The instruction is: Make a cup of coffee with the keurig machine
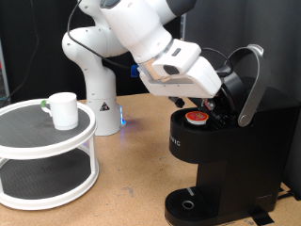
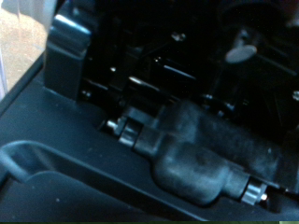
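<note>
Arm: white Panda arm [image 1: 141,38], base at upper centre-left of the exterior view, reaching down and to the frame's right toward the machine.
Pincer: pincer [image 1: 209,102] sits at centre-right of the exterior view, low over the open brew chamber, just beside the pod. Its fingers are dark against the dark machine; they stand wide apart. Nothing is seen between them.
Keurig: black machine [image 1: 235,160] fills the lower right of the exterior view. Lid is raised, with the silver-grey handle [image 1: 252,85] tilted up and back at upper right. Round drip base [image 1: 191,203] lies at the bottom centre-right.
Pod: small pod with red-orange top [image 1: 196,117] seated in the open chamber, right of centre, just below the pincer.
Cup: white mug [image 1: 64,110] stands upright on the top tier of the stand, left of centre, well apart from the machine. A green mark shows at its handle, on the frame's left side of the mug.
Stand: round two-tier white stand [image 1: 47,141] with dark mesh shelves, lower left of the exterior view, resting on the worktop.
Worktop: brown surface [image 1: 132,179] carrying stand, arm base and machine.
Wrist view: dark and blurred; black machine body [image 2: 93,56] fills the frame, with a rounded dark part [image 2: 201,159] at lower centre-right. Finer detail cannot be made out.
</note>
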